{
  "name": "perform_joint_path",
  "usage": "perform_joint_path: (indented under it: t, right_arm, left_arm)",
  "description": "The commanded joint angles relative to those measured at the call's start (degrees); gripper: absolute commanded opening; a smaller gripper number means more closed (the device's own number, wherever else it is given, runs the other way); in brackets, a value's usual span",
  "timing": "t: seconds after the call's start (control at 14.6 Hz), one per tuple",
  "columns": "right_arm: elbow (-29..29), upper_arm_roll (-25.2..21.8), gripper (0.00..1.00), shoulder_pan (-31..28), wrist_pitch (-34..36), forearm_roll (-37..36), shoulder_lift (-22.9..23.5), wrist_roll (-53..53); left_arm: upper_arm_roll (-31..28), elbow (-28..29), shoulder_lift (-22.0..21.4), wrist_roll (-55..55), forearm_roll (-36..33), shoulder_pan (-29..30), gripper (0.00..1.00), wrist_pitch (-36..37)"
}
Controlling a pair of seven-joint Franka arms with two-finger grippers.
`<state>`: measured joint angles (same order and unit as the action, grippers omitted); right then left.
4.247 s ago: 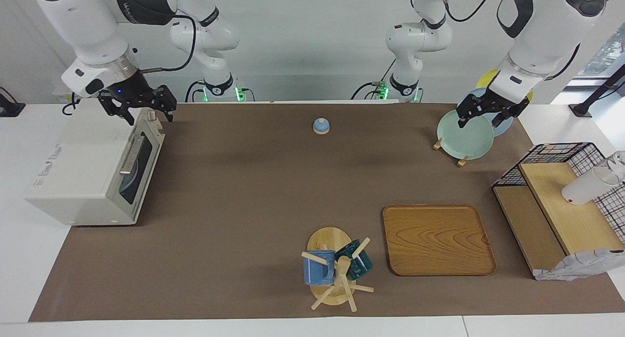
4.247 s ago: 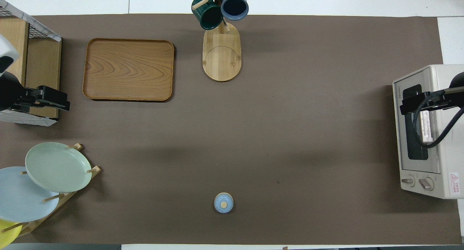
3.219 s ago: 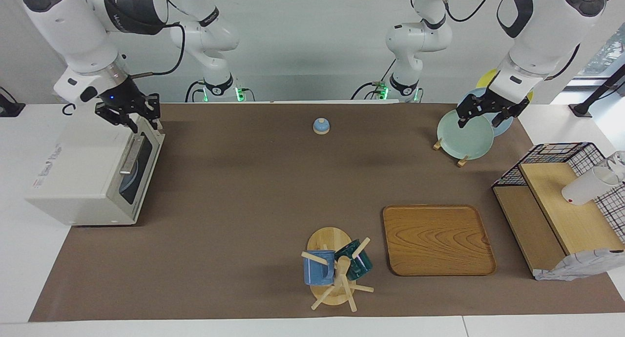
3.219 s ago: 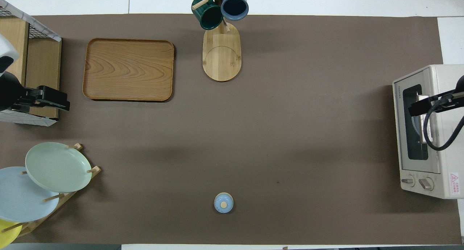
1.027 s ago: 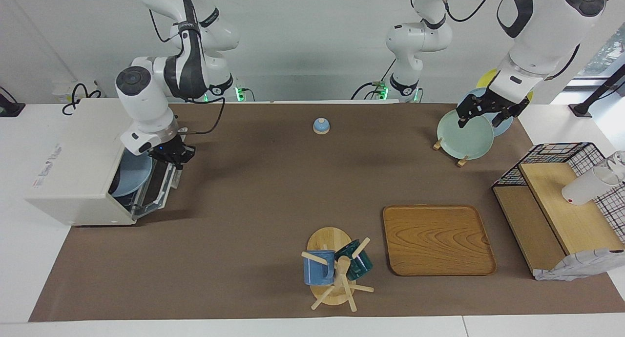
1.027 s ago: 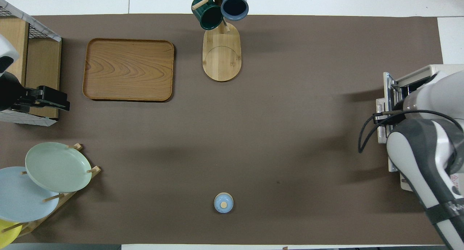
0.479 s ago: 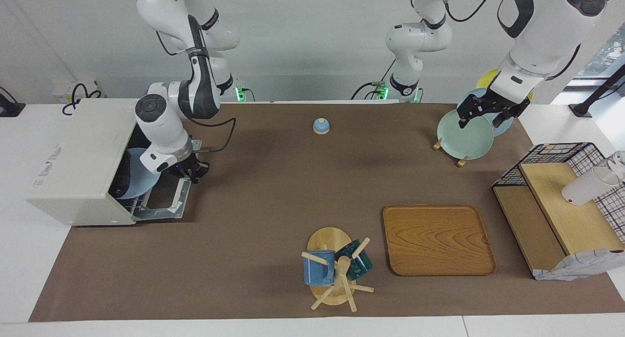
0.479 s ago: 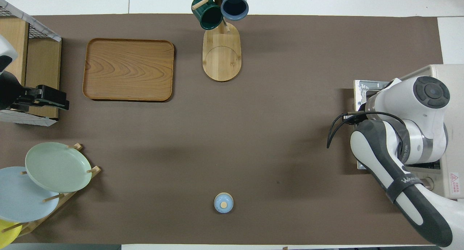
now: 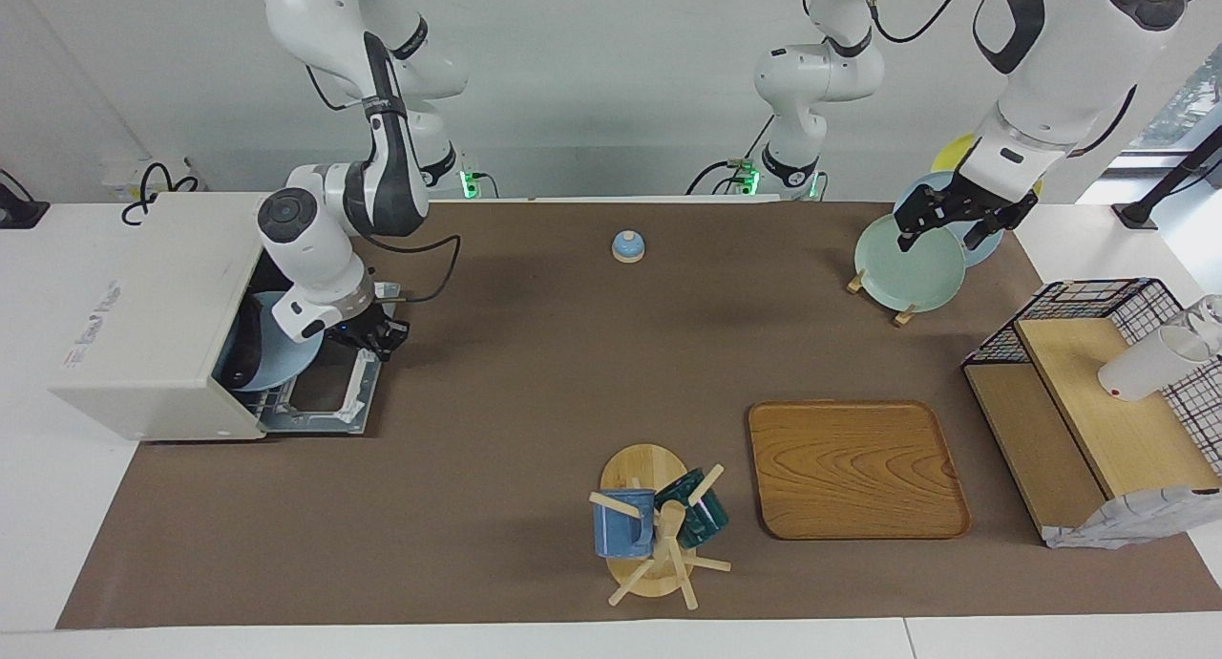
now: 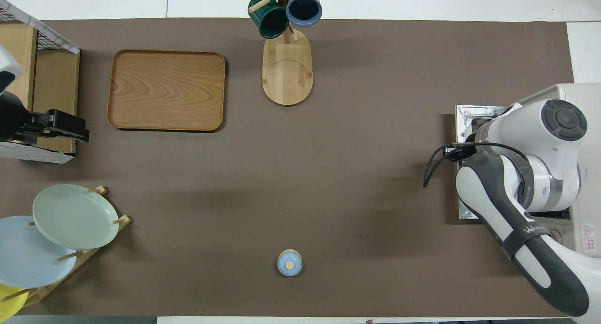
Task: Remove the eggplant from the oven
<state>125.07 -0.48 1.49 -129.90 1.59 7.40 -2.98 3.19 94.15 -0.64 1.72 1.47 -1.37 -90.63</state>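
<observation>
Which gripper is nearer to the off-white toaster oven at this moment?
The right. The right gripper is shut at the outer edge of the lowered door of the off-white toaster oven. The left gripper waits open high over the table at the left arm's end.

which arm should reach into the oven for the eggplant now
Right. Its gripper is shut at the lowered door of the oven, beside the eggplant on the blue plate inside. The left gripper waits high over the table.

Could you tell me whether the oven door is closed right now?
No, the oven door lies folded down flat, with the right gripper at its edge.
</observation>
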Motion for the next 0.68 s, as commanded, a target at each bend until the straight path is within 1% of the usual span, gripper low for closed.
perform_joint_path:
  t: [0.0,0.27,0.34,0.41,0.48,0.62]
  right_arm:
    - [-0.8,-0.1,0.0,0.4,0.8,1.1,-0.2,-0.4]
    - [-5.2,-0.1,0.0,0.5,6.8,0.0,0.0,1.0]
    - [-5.5,-0.2,0.14,0.5,7.9,-1.0,-0.4,2.4]
    - [-5.5,-0.3,0.32,0.3,8.7,-2.4,-0.9,3.1]
    - [-5.7,-0.4,0.41,-0.3,9.7,-3.9,-1.9,3.7]
    - [-5.7,-0.5,0.53,-1.7,11.1,-5.1,-3.0,6.6]
  left_arm:
    - [0.6,0.1,-0.3,-0.4,-1.2,0.6,1.0,-0.8]
    - [0.7,0.0,-0.3,-0.3,-0.9,0.6,1.0,-0.9]
    - [0.7,0.0,-0.3,-0.3,-0.9,0.6,1.0,-0.9]
    - [0.7,0.0,-0.3,-0.3,-0.9,0.6,1.0,-1.0]
    - [0.7,0.0,-0.3,-0.3,-0.9,0.6,1.0,-1.1]
    - [0.7,0.0,-0.3,-0.3,-0.9,0.6,1.0,-1.1]
